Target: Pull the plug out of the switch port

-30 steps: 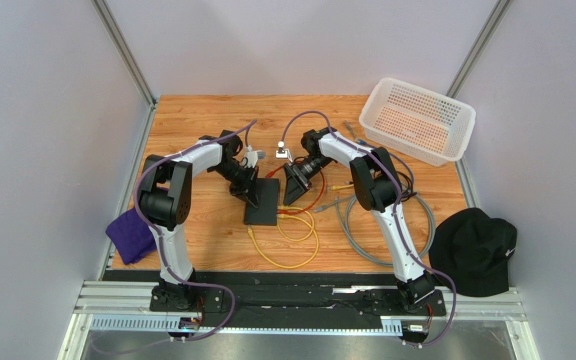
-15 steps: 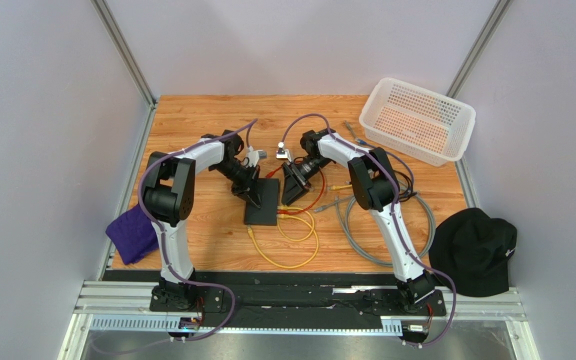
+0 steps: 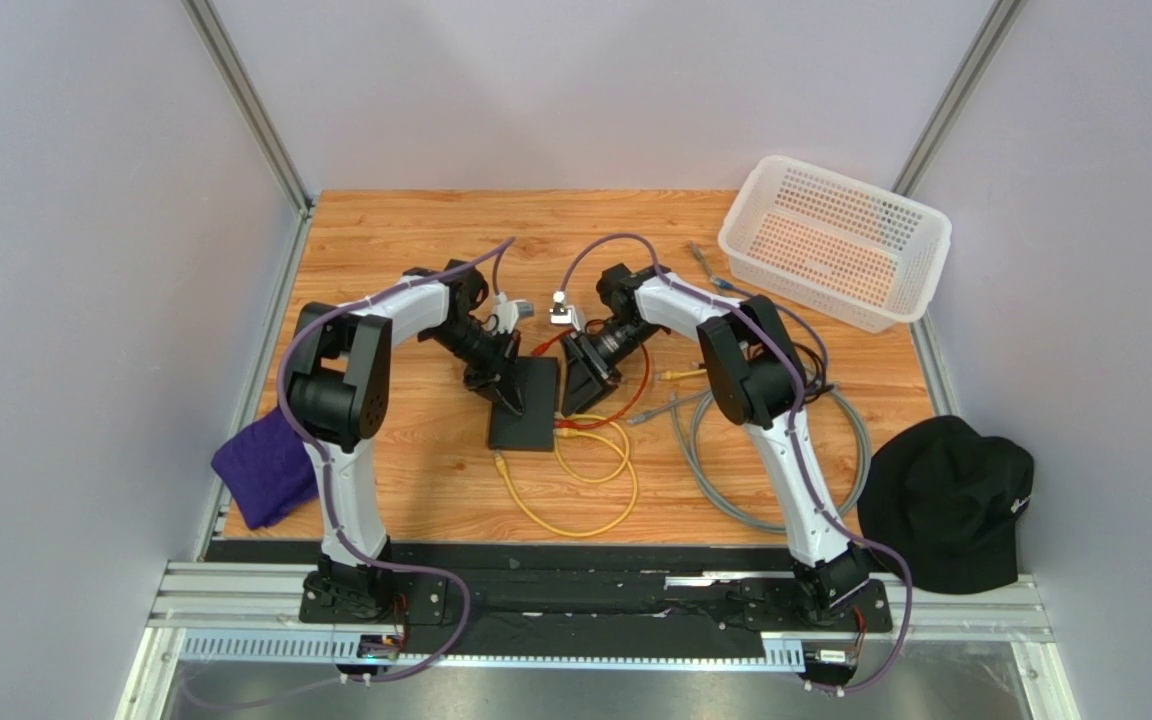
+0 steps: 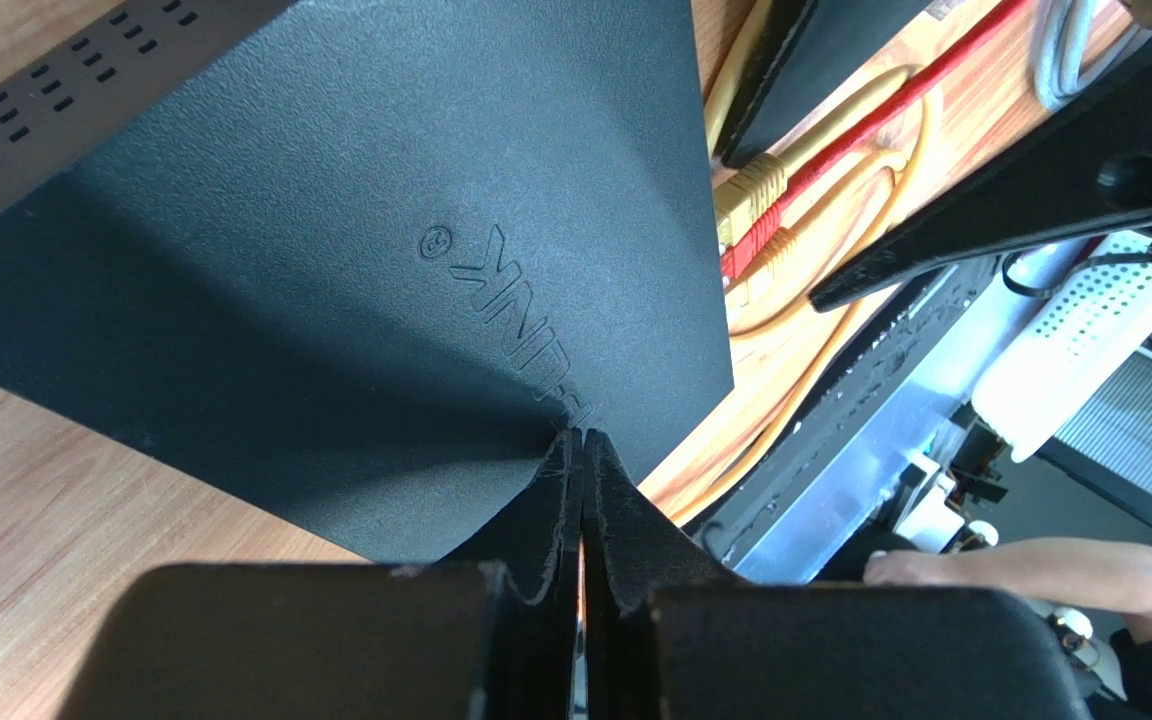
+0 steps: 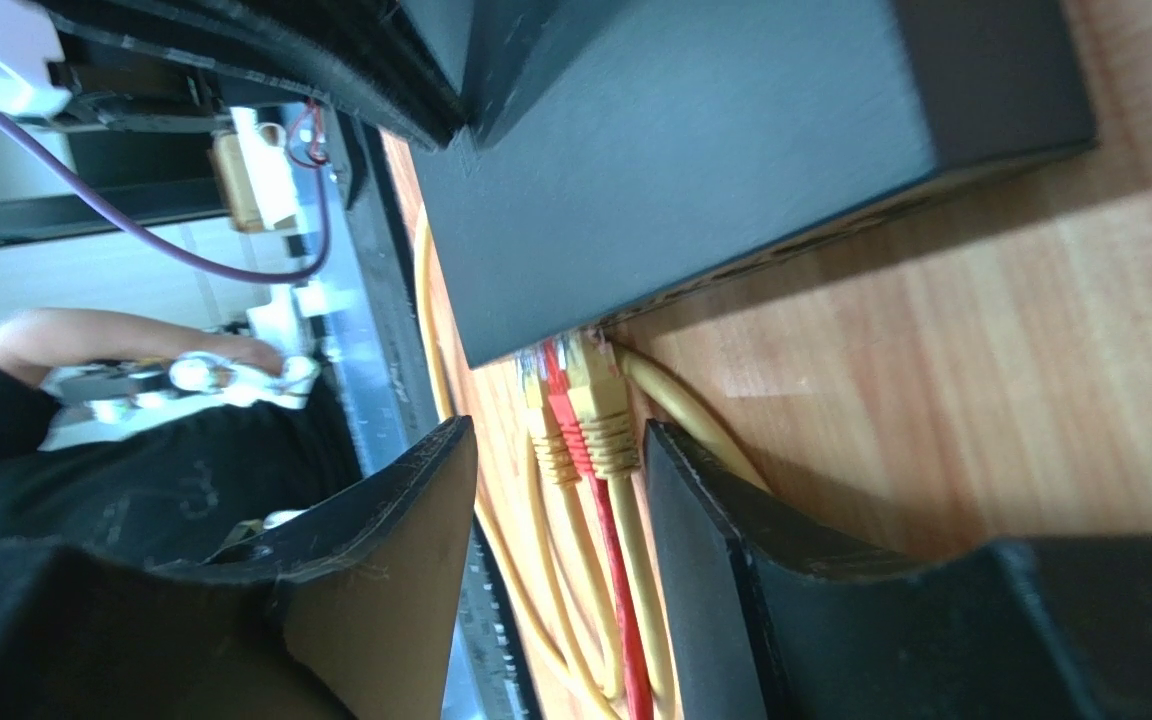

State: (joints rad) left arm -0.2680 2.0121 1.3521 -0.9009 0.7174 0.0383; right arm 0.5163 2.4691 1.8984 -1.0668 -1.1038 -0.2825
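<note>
Sitting flat mid-table (image 3: 387,255): switch (image 3: 525,405), black, port edge facing the right arm.

Left gripper (image 4: 582,450) has its fingers clenched together with nothing between them. The tips are down on the switch's top face, near its edge.

Right gripper (image 5: 560,450) is low at the port edge with its fingers spread and nothing gripped. The plugs sit in the gap between them. Yellow plug (image 5: 602,405) and red plug (image 5: 560,393) are side by side in the ports, with another yellow one just beside the red. Can't tell whether either finger touches a plug.

Yellow cable (image 3: 582,503) loops on the wood toward the bases, with a grey cable coil (image 3: 717,450) to its right.

White basket (image 3: 838,240) is at the far right corner. Black cap (image 3: 950,503) is off the right edge, purple cloth (image 3: 264,468) at the left edge.
</note>
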